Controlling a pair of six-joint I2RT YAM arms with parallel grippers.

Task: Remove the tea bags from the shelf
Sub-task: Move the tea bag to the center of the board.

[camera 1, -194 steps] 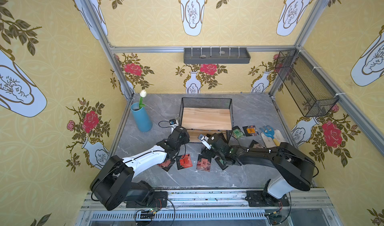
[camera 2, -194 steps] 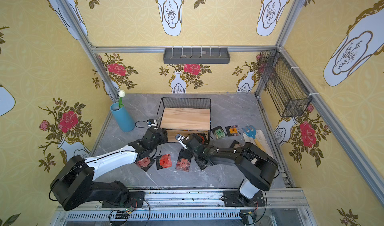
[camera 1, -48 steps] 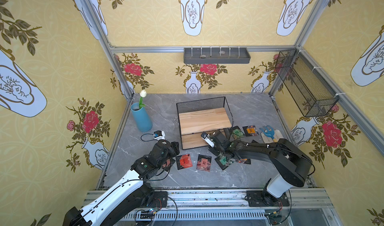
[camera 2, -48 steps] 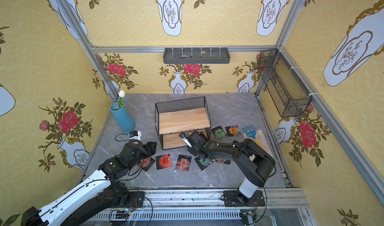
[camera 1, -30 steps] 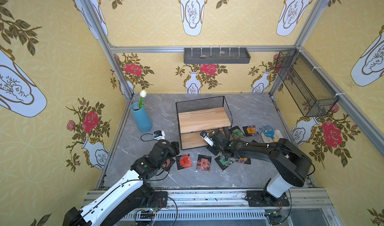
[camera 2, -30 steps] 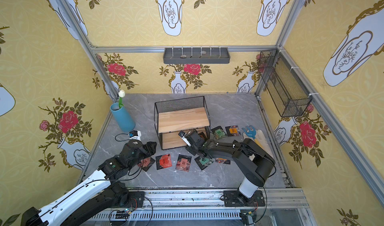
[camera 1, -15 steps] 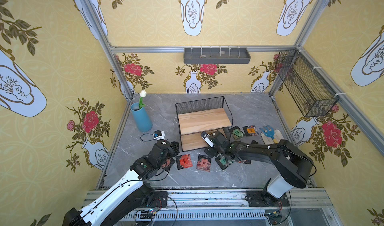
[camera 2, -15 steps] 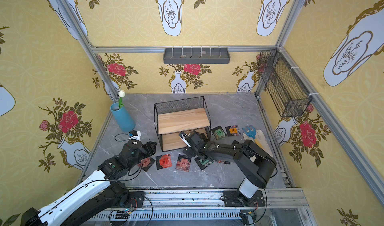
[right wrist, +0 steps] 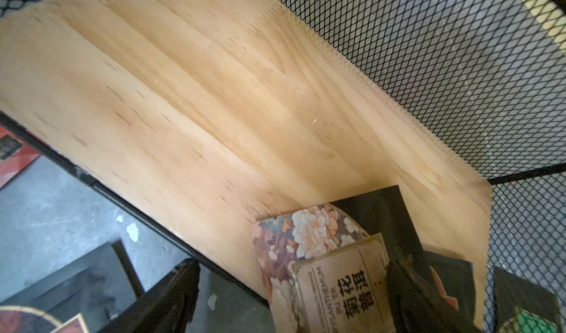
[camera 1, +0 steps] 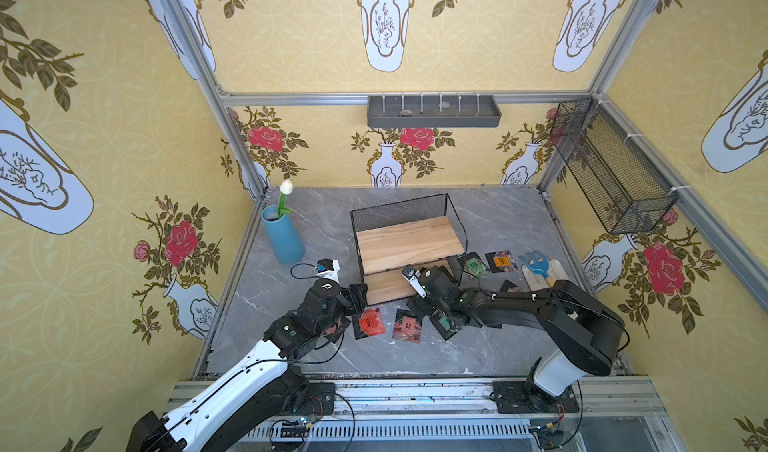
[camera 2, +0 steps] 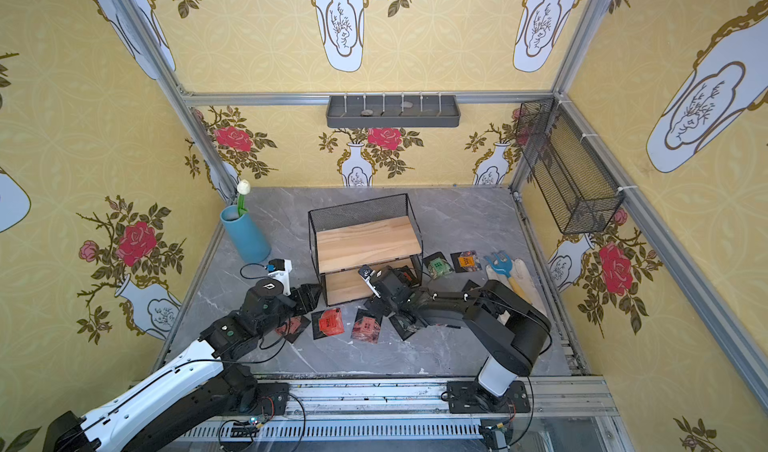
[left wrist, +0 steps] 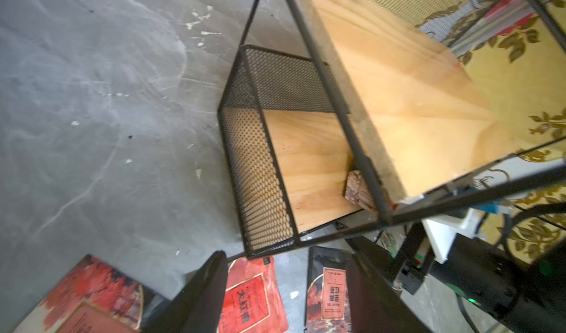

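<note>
The shelf (camera 1: 409, 242) (camera 2: 368, 238) stands mid-floor, its top board bare. In the right wrist view a beige floral tea bag (right wrist: 321, 264) lies at a front corner of the lower board (right wrist: 214, 101), overlapping a dark one (right wrist: 444, 282). My right gripper (right wrist: 294, 294) (camera 1: 434, 281) is open there, one finger over the floral bag and one over the floor. My left gripper (left wrist: 284, 297) (camera 1: 357, 297) hangs open by the shelf's left front corner, above a red tea bag (left wrist: 251, 294) (camera 1: 371, 322) and a dark red one (left wrist: 329, 294) (camera 1: 407, 325) on the floor.
More tea bags lie on the floor: green ones (camera 1: 446, 321) (camera 1: 476, 266) and an orange one (camera 1: 503, 261). A blue vase (camera 1: 282, 238) stands back left. A blue fork with a wooden handle (camera 1: 540, 267) lies right. A grey wall tray (camera 1: 432, 111) and a mesh basket (camera 1: 611, 171) hang above.
My right gripper's jaws have stayed open at the lower board's front. The left arm and the shelf have moved.
</note>
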